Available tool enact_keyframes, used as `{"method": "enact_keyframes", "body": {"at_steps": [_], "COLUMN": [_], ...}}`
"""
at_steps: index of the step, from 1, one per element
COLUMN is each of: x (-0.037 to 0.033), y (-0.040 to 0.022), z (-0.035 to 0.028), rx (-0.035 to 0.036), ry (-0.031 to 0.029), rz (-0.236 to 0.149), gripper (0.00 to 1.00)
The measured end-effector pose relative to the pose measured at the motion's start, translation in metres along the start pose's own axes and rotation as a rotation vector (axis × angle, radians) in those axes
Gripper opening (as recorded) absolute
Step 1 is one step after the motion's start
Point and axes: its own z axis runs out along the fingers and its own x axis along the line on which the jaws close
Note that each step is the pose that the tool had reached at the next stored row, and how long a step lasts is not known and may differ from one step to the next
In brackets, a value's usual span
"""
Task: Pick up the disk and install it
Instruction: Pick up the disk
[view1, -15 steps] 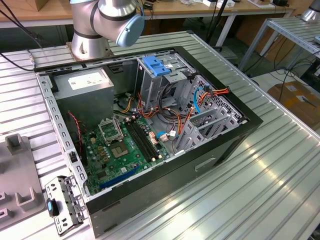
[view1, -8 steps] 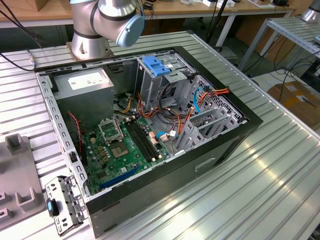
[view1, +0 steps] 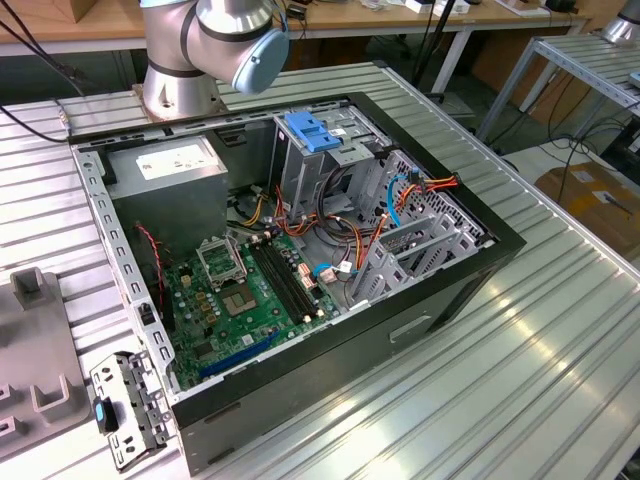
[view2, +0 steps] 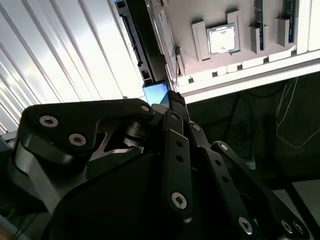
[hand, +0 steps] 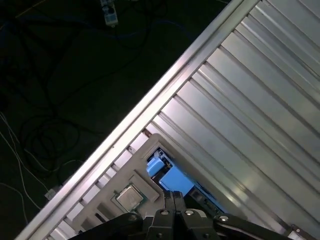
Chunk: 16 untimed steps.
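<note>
The disk (hand: 175, 180) shows its light blue plastic rail, standing on edge in a slot of a pale grey holder tray (hand: 116, 165) at the table's rim. In the second wrist view the disk (view2: 136, 42) appears as a dark narrow edge with a connector and a blue patch near my fingertips. My gripper (hand: 175, 196) hangs just above it with its black fingertips pressed together and nothing visible between them. In the second wrist view the gripper (view2: 173, 100) points at that blue patch. The open computer case (view1: 430, 300) lies on the table in the exterior view.
A square processor chip (view2: 222, 39) sits in the tray beside the disk. The ribbed metal table (hand: 260, 100) ends at an edge, with dark floor and cables (hand: 50, 110) beyond. Inside the case are a drive cage with a blue bracket (view1: 310, 132) and a grey power supply (view1: 170, 160).
</note>
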Motion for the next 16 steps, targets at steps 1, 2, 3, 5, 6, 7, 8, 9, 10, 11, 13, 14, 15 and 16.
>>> {"method": "enact_keyframes", "body": {"at_steps": [1, 2, 3, 5, 6, 7, 8, 9, 10, 11, 13, 14, 15, 16], "x": [0.0, 0.0, 0.0, 0.0, 0.0, 0.0, 0.0, 0.0, 0.0, 0.0, 0.0, 0.0, 0.0, 0.0], "y": [0.0, 0.0, 0.0, 0.0, 0.0, 0.0, 0.0, 0.0, 0.0, 0.0, 0.0, 0.0, 0.0, 0.0], "z": [0.0, 0.0, 0.0001, 0.0, 0.0, 0.0001, 0.0001, 0.0, 0.0, 0.0, 0.0, 0.0, 0.0001, 0.0001], "rx": [-0.0005, -0.0011, -0.0016, -0.0022, -0.0027, -0.003, -0.0034, -0.0039, -0.0044, -0.0048, -0.0055, -0.0057, -0.0061, -0.0064], "ry": [0.001, 0.0023, 0.0034, 0.0046, 0.0056, 0.0062, 0.007, 0.008, 0.0091, 0.0097, 0.0112, 0.0118, 0.0124, 0.0131], "rz": [-0.021, -0.046, -0.072, -0.096, -0.116, -0.129, -0.146, -0.166, -0.189, -0.203, -0.233, -0.245, -0.26, -0.276], "gripper": [0.11, 0.11, 0.11, 0.11, 0.11, 0.11, 0.11, 0.11, 0.11, 0.11, 0.11, 0.11, 0.11, 0.11]}}
